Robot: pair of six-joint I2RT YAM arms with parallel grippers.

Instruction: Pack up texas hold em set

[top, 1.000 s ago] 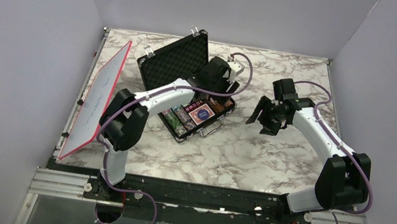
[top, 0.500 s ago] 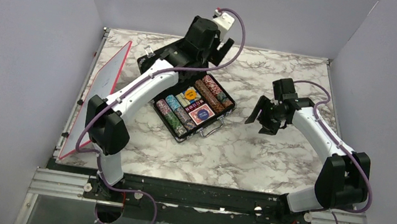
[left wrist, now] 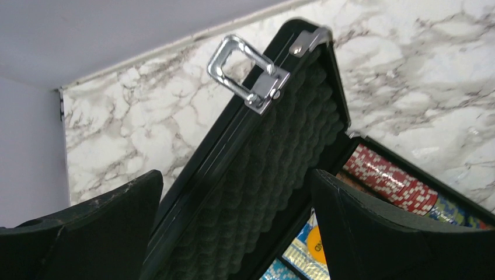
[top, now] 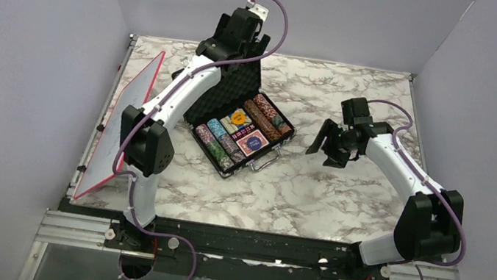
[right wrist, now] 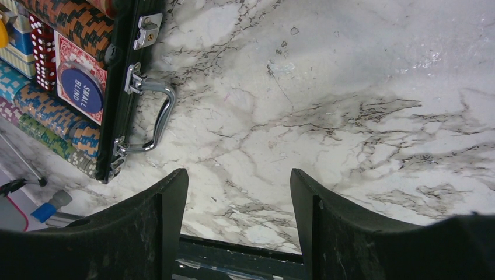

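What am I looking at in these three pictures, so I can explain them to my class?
Two robot arms are bolted at the near edge of a marble table. The wide picture looks down from above and behind them; the other two come from wrist cameras, so the dark shapes are each arm's own fingers. On the table lies an open black briefcase, lid raised, packed with poker chips, red dice and a blue disc. A white board leans at the left. The left gripper is by the lid, the right gripper hovers beside the briefcase; both are open, holding nothing.
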